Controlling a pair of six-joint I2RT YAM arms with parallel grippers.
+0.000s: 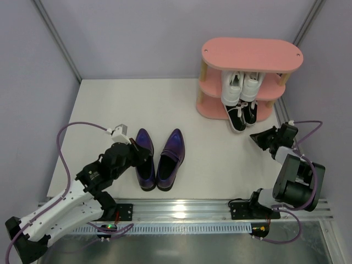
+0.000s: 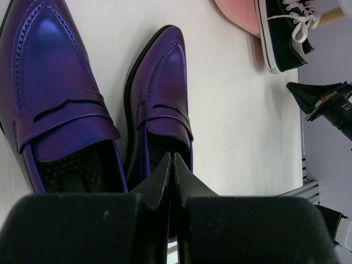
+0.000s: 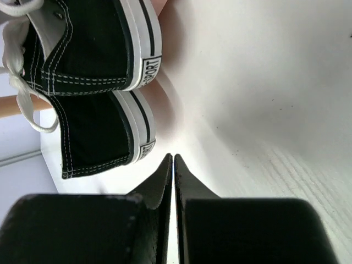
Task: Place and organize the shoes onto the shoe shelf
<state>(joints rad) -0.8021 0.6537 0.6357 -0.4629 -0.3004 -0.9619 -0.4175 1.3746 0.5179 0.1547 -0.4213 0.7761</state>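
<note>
Two purple loafers (image 1: 170, 157) lie side by side, centre-left on the white table (image 1: 214, 159), with the left gripper (image 1: 142, 155) closed and empty above them. Upper right, the pink shoe shelf (image 1: 251, 54) holds white sneakers (image 1: 242, 87) above black sneakers (image 1: 241, 115). The right gripper (image 1: 254, 136), closed and empty, sits near the black sneakers.

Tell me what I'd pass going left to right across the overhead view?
Left arm's elbow → first purple loafer → second purple loafer → white sneakers on the pink shelf → right arm's elbow.
</note>
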